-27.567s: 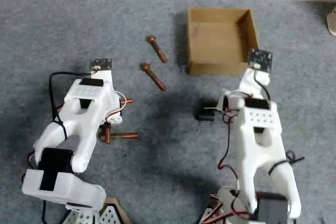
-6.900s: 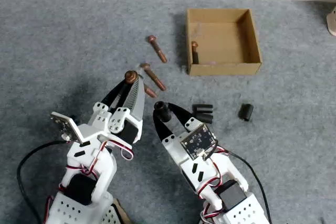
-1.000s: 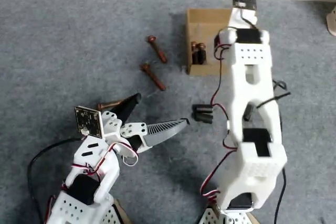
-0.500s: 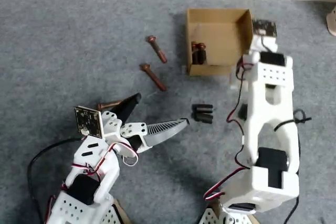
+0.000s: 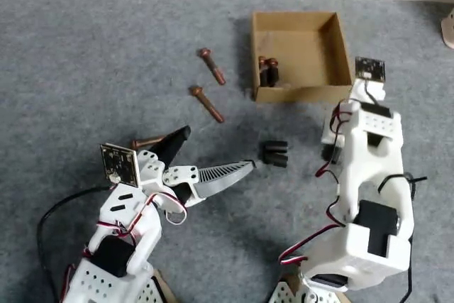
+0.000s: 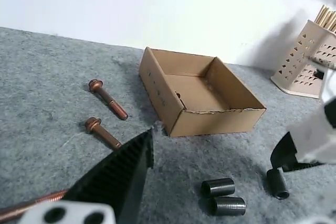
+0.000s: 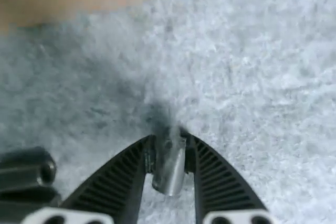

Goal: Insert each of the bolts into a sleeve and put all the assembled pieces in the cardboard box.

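Observation:
The cardboard box point(image 5: 333, 47) stands at the back and holds two assembled pieces point(image 5: 267, 72) against its left wall. Two copper bolts point(image 5: 213, 66) point(image 5: 206, 103) lie left of the box. A third bolt point(image 5: 147, 142) rests beside my left gripper point(image 5: 220, 147), which is open wide with nothing between its fingers point(image 6: 123, 174). Two black sleeves point(image 5: 275, 153) lie side by side in front of the box. My right gripper point(image 7: 169, 145) is low on the carpet right of them, closing on a third sleeve point(image 7: 169, 169) that lies along its jaws.
A beige perforated holder point(image 6: 307, 56) with sticks stands right of the box, near the white wall. Grey carpet point(image 5: 85, 54) covers the table. The right arm's body point(image 5: 369, 189) covers the carpet in front of the box's right corner.
The right arm has pulled back from over the box and come down on the lone sleeve at the right. The left arm has risen and opened its gripper.

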Motion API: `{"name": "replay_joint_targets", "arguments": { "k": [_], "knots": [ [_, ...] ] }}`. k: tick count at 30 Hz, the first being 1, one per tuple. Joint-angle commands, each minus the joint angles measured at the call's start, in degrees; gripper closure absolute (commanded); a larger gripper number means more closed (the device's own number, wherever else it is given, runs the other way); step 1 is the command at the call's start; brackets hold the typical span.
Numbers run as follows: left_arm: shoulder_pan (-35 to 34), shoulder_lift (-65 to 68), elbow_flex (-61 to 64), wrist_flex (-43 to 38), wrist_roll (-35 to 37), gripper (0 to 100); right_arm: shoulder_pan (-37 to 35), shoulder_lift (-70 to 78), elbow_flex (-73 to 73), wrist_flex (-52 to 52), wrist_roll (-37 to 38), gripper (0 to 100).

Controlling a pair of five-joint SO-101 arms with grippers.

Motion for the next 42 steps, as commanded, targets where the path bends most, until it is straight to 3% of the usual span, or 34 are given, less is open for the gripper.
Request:
{"name": "replay_joint_targets", "arguments": {
  "k": [1, 7, 15, 22, 25, 29, 32, 36, 42],
  "knots": [
    [-0.22, -0.13, 1.01, 0.26, -0.44, 46, 0.57, -2.86, 2.33, -3.82, 0.7, 91.7],
    [-0.22, -0.13, 1.01, 0.26, -0.53, 46, 0.66, -1.71, 6.29, -8.57, 0.7, 91.7],
    [-0.22, -0.13, 1.01, 0.26, -0.53, 46, 4.26, 12.35, 5.14, -10.77, 0.97, 91.7],
    [-0.22, -0.13, 1.01, 0.26, -0.53, 46, 4.0, 13.14, -3.03, 1.54, 3.69, 92.2],
    [-0.4, -0.57, 1.01, 0.0, -0.62, 46, 3.91, 13.05, -7.25, 6.02, 2.64, 99.0],
    [-0.75, -0.57, -0.4, 0.18, -0.7, 46, 3.47, 12.62, -10.68, 10.33, -1.32, 99.5],
    [-0.75, -0.13, -1.63, 1.14, -0.7, 46, 1.45, 8.13, -10.95, 13.05, -1.23, 99.5],
    [-2.68, -0.13, -4.79, 9.93, -0.53, 46, -1.98, -2.51, -5.14, 13.58, -1.32, 99.5],
    [-16.4, -0.57, -6.55, 20.92, -0.44, 46, -10.33, -20.53, 11.03, 9.89, -1.14, 99.5]
  ]
}}
